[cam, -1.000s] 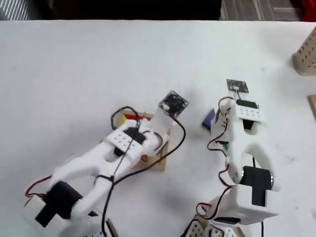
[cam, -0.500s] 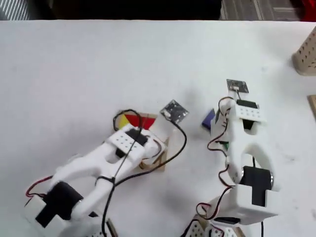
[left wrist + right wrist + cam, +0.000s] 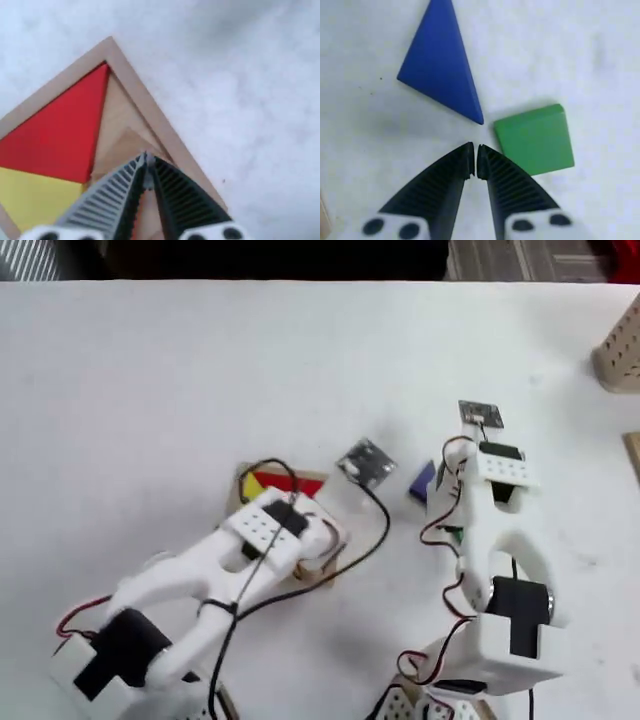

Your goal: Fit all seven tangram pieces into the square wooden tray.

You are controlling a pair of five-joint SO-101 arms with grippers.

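Your left gripper [image 3: 148, 167] hangs closed over bare wood in the tray [image 3: 131, 80], beside the red triangle [image 3: 60, 130] and yellow piece [image 3: 35, 200] lying inside; whether it pinches anything is unclear. Your right gripper [image 3: 474, 161], closed and empty, sits above the table [image 3: 580, 45] near the blue triangle [image 3: 440, 65] and green square [image 3: 534, 139].

The high camera overlooks the table [image 3: 140, 370] from afar. Wrist cameras sit close: left shares the tray [image 3: 140, 95], right the blue piece [image 3: 440, 65].
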